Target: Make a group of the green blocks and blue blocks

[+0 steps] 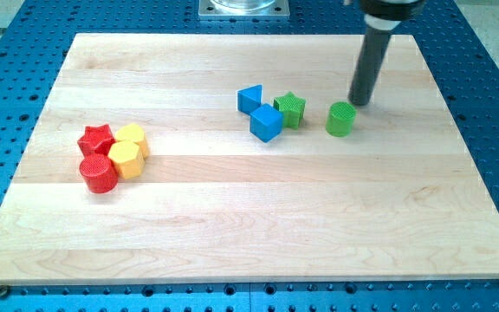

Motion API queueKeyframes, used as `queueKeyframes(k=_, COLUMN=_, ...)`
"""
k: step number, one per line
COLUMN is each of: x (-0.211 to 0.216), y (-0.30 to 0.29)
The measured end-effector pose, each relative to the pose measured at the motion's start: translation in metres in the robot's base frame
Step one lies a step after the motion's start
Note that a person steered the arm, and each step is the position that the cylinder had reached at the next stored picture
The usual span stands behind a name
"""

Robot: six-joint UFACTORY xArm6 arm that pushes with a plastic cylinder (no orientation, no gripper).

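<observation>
A blue triangular block (249,98) and a blue cube (266,122) touch near the board's upper middle. A green star block (290,109) sits against the cube's right side. A green cylinder (340,119) stands apart, a short gap to the star's right. My tip (359,102) rests on the board just to the upper right of the green cylinder, close to it; contact cannot be told.
At the view's left a red star (95,138), a red cylinder (99,173) and two yellow blocks (132,139), (126,159) form a tight cluster. The wooden board (249,234) lies on a blue perforated table. A metal base (243,8) shows at the view's top.
</observation>
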State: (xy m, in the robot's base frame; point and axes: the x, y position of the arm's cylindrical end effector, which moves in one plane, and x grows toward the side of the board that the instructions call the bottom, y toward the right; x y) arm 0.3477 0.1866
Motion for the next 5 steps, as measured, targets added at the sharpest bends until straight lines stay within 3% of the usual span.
queueKeyframes(k=2, x=0.073, y=-0.070)
queueKeyframes(k=3, x=0.113, y=-0.070)
queueKeyframes(k=4, x=0.126, y=-0.103)
queueKeyframes(k=5, x=0.103, y=-0.102)
